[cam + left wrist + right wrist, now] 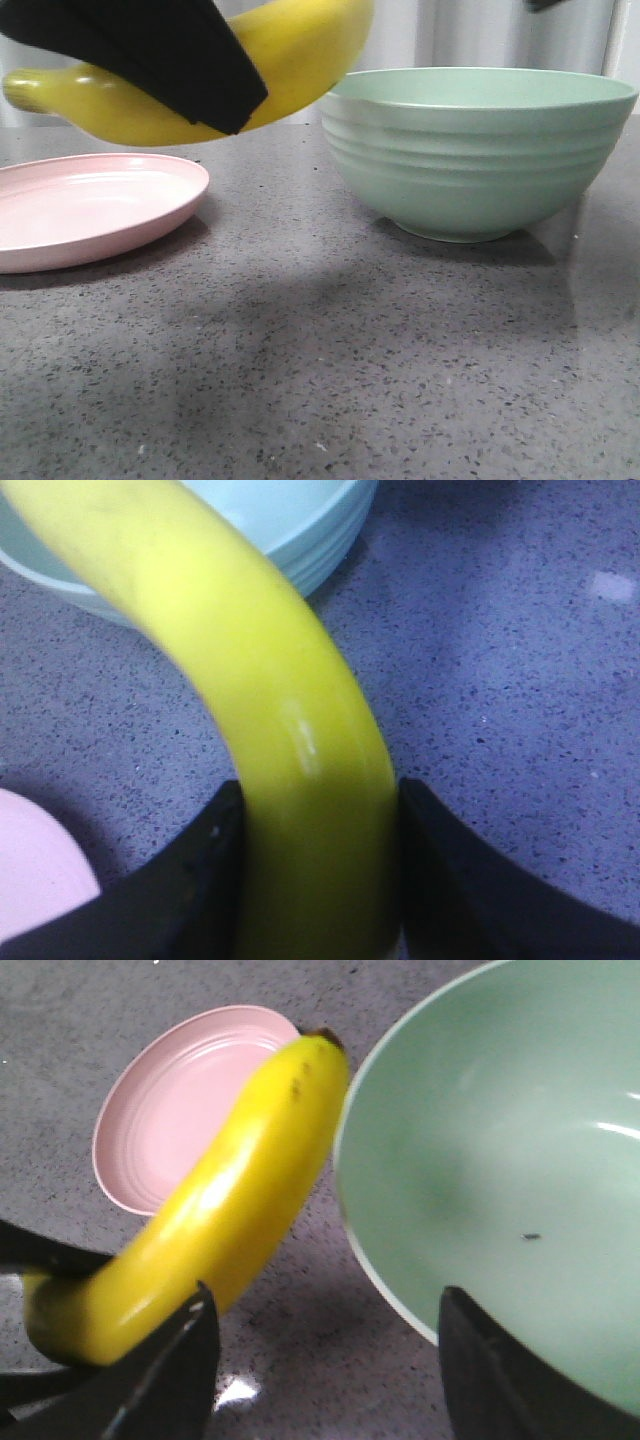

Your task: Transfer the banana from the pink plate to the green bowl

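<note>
The left hand [318, 880] pinches the smooth, bright yellow, curved banana [300, 60] between its two black fingers [190, 890], one pressed to each flank of the fruit. The banana hangs clear of the speckled grey stone worktop [320, 360], held up in the air between the shallow, round, pale pink plate [90, 210] and the large, deep, ridged mint-green bowl [480, 150].

The relation that matters is how the fruit's long axis runs out of the grip. The left wrist view shows it leaving the fingers and arching away ahead of the hand, with its far portion already over the bowl's rim [300, 540]. In the front view the stem end trails back over the plate side of the hand, while the thicker part reaches toward the bowl, just short of or just at its near rim. The grip sits toward the stem half, so most of the length lies on the bowl side of the hand.

The right hand [325, 1360] has its fingers spread wide with nothing between them; it hovers above the bowl's near edge, the banana just beside one finger. The left hand is the one carrying, so the transfer looks roughly midway: a further carry along the banana's own axis should bring it over the bowl's hollow before release.
</note>
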Tool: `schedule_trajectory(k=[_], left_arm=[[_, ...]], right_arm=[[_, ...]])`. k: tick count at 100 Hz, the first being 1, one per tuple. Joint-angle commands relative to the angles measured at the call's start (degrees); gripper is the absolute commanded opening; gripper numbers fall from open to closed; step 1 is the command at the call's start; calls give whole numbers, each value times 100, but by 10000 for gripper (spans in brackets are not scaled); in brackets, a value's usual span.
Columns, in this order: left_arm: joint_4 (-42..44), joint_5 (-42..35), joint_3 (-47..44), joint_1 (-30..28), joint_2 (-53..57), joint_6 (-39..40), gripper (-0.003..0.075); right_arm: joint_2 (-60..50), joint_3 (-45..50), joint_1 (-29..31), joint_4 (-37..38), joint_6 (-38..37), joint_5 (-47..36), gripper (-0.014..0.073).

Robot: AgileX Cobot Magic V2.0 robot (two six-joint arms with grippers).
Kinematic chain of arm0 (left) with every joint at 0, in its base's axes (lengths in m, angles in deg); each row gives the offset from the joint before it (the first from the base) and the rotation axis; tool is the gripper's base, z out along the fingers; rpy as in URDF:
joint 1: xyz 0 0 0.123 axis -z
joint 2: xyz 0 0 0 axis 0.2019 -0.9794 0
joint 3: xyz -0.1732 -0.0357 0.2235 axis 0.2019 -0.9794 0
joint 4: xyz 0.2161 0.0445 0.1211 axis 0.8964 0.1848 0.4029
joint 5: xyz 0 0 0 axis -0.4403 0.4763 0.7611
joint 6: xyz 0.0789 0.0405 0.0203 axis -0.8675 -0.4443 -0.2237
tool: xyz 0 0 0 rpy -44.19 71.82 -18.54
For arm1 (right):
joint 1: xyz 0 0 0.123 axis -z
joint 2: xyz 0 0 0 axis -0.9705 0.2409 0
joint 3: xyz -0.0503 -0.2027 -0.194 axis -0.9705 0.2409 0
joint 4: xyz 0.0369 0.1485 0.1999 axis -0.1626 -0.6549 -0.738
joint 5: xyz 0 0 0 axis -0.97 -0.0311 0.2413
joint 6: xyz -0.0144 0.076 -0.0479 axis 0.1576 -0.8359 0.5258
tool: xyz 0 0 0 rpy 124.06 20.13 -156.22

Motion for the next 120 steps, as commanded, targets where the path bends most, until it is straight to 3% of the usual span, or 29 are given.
schedule_trajectory(k=[1, 34, 55, 66, 73, 86, 93, 100, 120], left_arm=[[-57, -395, 198, 80, 157, 3, -18], [-148, -395, 198, 83, 157, 3, -18], [-148, -395, 198, 83, 157, 3, -18], [-148, -395, 198, 83, 157, 3, -10], [-148, -395, 198, 83, 157, 3, 50], [-148, -395, 198, 83, 157, 3, 267], [-148, -395, 198, 83, 157, 3, 359], [-136, -360, 198, 71, 221, 3, 404], [-116, -337, 198, 71, 638, 3, 406]], right_arm=[[285, -434, -143, -130, 78, -449, 398], [1395, -1170, -241, -654, 78, -403, 398], [1558, -1276, -241, -666, 78, -351, 397], [1558, -1276, -241, -666, 78, -351, 325], [1558, -1276, -241, -666, 78, -351, 216], [1558, -1276, -241, -666, 78, -351, 1], [1558, -1285, -241, -666, 78, -351, -66], [1558, -1289, -230, -666, 78, -366, -79], [1494, -1426, 68, -646, 78, -581, -79]])
